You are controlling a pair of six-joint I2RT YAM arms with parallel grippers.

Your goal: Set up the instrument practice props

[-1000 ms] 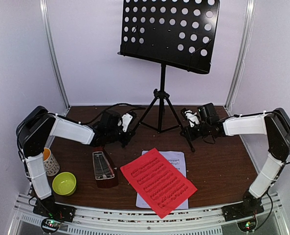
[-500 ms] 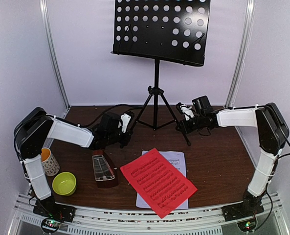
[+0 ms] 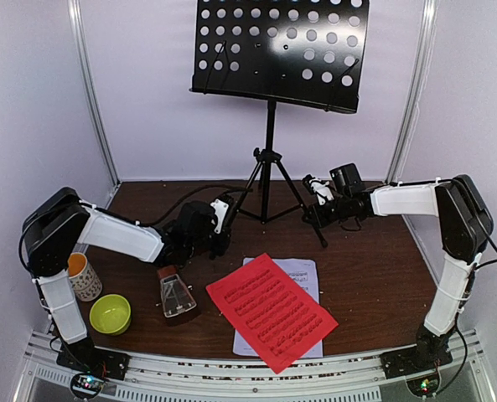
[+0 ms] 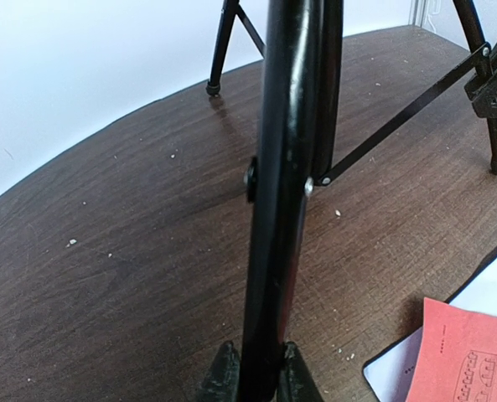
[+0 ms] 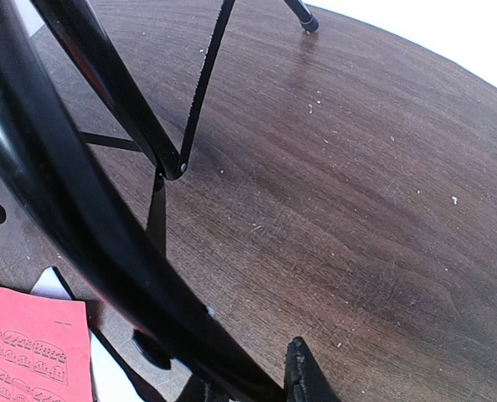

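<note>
Top external view: stand [image 3: 269, 142] is upright at upper centre, at back of table [image 3: 374, 268], w/ desk [image 3: 282, 50] high in frame. It is held low by both arms. Left gripper [image 3: 223, 214] is closed on one front leg [image 3: 248, 191], left of centre. Right gripper [image 3: 315, 205] is on the other front leg [image 3: 294, 194], right of centre. In left wrist view the tube is seen pinched between both fingertips [image 4: 223, 375] at bottom edge. In right wrist view one finger [image 5: 302, 377] is seen against the tube at bottom centre. The other is mostly hidden, so this grip is only judged to be closed on the leg.

Step in hand is judged to be placing the stand. To do it well, both arms should be moved together, same rate & direction, so the legs are not spread or twisted. Feet should be kept on or just off the table. W/ desk so high the stand is judged top-heavy, so tilt is to be avoided. Release is best left until all three feet are settled. Red sheet [image 3: 271, 311] lies over white sheet [image 3: 305, 272] at lower centre, w/ metronome [image 3: 175, 295] just left of them. Nothing should be dragged into these.

Pose: left arm is reached in from lower left, elbow up at left edge, forearm sloped low toward centre. Right arm is approx mirrored, w/ elbow at right edge and forearm near level, pointed left.
</note>
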